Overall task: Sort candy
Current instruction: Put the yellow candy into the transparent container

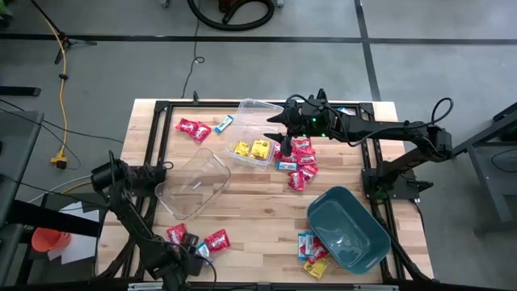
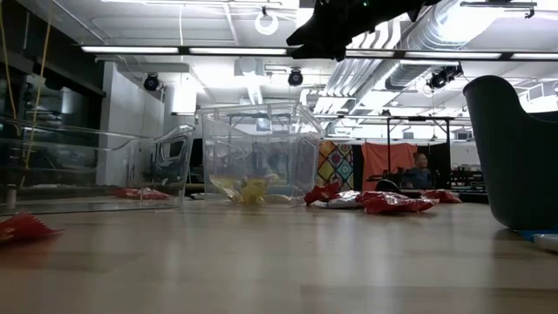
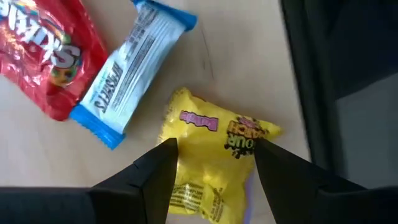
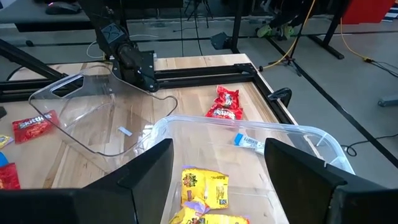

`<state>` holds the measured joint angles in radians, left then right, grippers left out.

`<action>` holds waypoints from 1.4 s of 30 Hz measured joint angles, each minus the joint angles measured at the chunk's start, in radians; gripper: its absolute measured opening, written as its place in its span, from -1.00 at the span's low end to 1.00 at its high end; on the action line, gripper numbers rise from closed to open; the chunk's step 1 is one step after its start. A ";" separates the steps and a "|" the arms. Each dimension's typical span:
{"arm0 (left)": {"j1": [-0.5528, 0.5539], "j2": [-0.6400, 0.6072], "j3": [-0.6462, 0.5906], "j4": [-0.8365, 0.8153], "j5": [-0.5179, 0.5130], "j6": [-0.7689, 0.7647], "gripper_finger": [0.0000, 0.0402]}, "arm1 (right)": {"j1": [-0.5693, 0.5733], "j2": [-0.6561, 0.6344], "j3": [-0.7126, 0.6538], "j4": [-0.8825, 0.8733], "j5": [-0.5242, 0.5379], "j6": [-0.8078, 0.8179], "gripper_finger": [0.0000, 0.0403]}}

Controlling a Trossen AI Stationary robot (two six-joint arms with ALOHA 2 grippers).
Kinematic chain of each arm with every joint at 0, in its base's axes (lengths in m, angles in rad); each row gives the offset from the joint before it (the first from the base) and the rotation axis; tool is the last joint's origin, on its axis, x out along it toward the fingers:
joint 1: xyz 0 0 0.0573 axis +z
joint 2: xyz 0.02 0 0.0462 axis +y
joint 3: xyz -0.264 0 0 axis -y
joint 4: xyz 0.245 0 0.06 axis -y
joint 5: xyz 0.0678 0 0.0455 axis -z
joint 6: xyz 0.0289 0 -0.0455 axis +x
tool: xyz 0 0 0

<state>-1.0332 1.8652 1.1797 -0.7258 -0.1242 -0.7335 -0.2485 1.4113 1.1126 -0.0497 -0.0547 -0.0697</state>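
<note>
The wooden table (image 1: 266, 202) has a dark metal frame along its edges; the widest bare stretch runs across the middle, between the clear tub lying on the left (image 1: 194, 184) and the teal bin (image 1: 349, 229) at the near right corner; the strip along the near edge between the two near groups of candy is also bare.

The right gripper (image 1: 279, 118) hangs above the far centre, over the upright clear tub (image 1: 258, 133), fingers spread and holding nothing; in the right wrist view that tub's rim (image 4: 292, 130) curves ahead of the fingers, with yellow packets (image 4: 204, 188) on its floor.

The left gripper (image 3: 214, 155) is low at the near left edge, fingers spread either side of a yellow packet (image 3: 214, 158) flat on the wood; whether the fingers touch it I cannot tell; just beside it lie a blue-and-white bar (image 3: 134, 68) and a red packet (image 3: 43, 53).

Candy is scattered widely: two red packets (image 1: 192, 128) and a blue-and-white bar (image 1: 225, 123) at the far left; a heap of red packets (image 1: 301, 162) right of the upright tub; red ones (image 1: 216, 239) near the left gripper; a few mixed packets (image 1: 311, 255) against the teal bin's near left side.

Around the table is grey floor with a yellow cable (image 1: 61, 77) on the left; from table height the room behind shows ceiling ducts (image 2: 418, 39), strip lights and a person seated far off (image 2: 422, 170).
</note>
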 joint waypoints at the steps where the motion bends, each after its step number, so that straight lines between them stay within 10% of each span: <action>1: -0.004 0.000 -0.014 0.011 -0.002 -0.008 0.02 | 0.000 0.000 0.000 -0.002 0.000 0.000 0.24; 12: 0.012 -0.003 -0.058 0.049 -0.006 0.025 -0.08 | 0.000 0.000 0.000 -0.009 0.000 0.009 0.24; 21: 0.091 -0.096 -0.063 -0.007 0.072 0.064 -0.92 | 0.000 0.000 0.000 -0.009 0.000 0.021 0.24; 29: 0.198 -0.358 -0.061 -0.035 0.068 0.050 -0.86 | 0.000 0.000 0.000 -0.009 0.000 0.021 0.24; 42: 0.485 -0.748 -0.081 0.094 -0.664 0.940 -0.93 | 0.001 0.000 0.000 0.005 -0.001 0.021 0.24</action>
<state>-0.5482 1.1174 1.0982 -0.6316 -0.7881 0.2065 -0.2478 1.4117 1.1126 -0.0447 -0.0555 -0.0490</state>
